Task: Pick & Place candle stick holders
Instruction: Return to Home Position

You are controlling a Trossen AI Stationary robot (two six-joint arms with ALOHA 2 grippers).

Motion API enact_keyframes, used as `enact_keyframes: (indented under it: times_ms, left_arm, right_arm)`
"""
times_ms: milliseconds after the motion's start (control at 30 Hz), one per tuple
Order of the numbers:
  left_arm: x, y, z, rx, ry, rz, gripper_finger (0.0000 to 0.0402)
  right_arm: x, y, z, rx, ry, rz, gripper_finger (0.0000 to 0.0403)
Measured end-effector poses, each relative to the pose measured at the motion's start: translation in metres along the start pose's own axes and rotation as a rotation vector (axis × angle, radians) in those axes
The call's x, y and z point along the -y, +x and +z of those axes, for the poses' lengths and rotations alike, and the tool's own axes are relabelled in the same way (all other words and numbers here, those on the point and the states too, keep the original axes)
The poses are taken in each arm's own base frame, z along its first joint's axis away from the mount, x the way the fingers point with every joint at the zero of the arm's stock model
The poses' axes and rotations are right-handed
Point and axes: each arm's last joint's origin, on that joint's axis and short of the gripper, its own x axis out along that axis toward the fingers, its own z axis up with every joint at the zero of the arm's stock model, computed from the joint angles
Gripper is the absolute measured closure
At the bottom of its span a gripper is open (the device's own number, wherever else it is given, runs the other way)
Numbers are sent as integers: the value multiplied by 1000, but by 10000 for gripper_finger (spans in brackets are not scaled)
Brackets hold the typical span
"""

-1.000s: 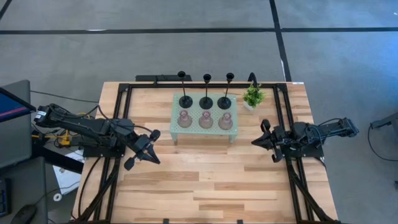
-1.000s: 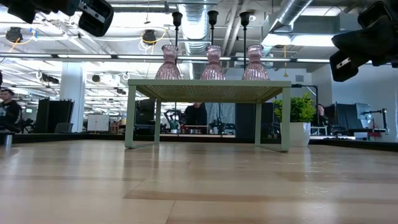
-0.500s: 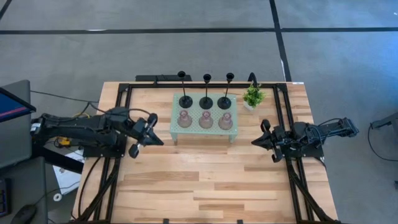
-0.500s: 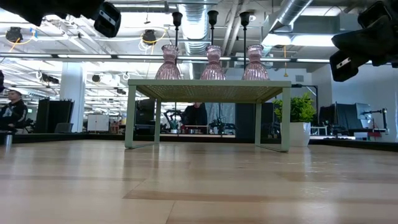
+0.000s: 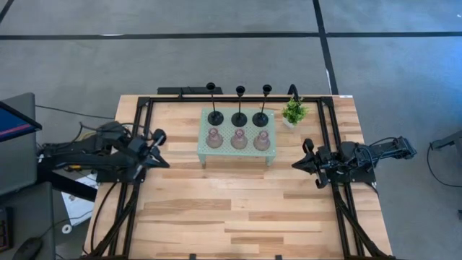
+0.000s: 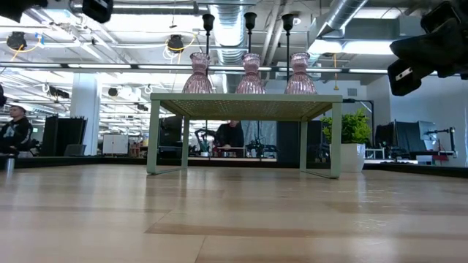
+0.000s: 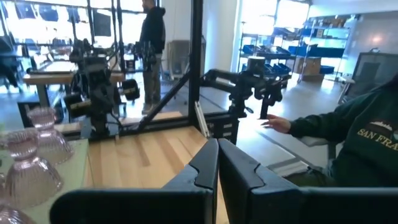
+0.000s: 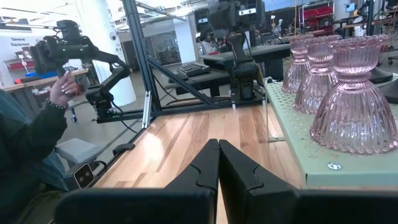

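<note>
Three black thin-stemmed candle stick holders (image 5: 239,118) stood behind three squat pink glass candle stick holders (image 5: 239,139) on a pale green perforated tray (image 5: 249,150), left gripper (image 7: 217,152) near the wooden table (image 5: 238,209)'s left edge, right gripper (image 8: 217,149) opposite, both with fingers pressed together.

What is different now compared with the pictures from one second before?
The left gripper drew back from the tray toward the left edge of the table, jaws shut and empty. The right gripper, the six candle stick holders on the tray and the plant stayed as they were.
</note>
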Motion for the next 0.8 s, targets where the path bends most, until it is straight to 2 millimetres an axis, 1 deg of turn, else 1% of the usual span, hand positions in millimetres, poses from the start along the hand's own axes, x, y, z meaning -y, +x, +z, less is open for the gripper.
enact_keyframes:
  times_ms: [200,433,800]
  left_arm:
    - [9,-16,3,44,46,1,390]
    - [18,-31,1,60,69,1,390]
    - [17,-30,0,44,71,3,390]
  right_arm:
    - [0,0,0,0,0,0,403]
    - [0,0,0,0,0,0,403]
    - [0,0,0,0,0,0,403]
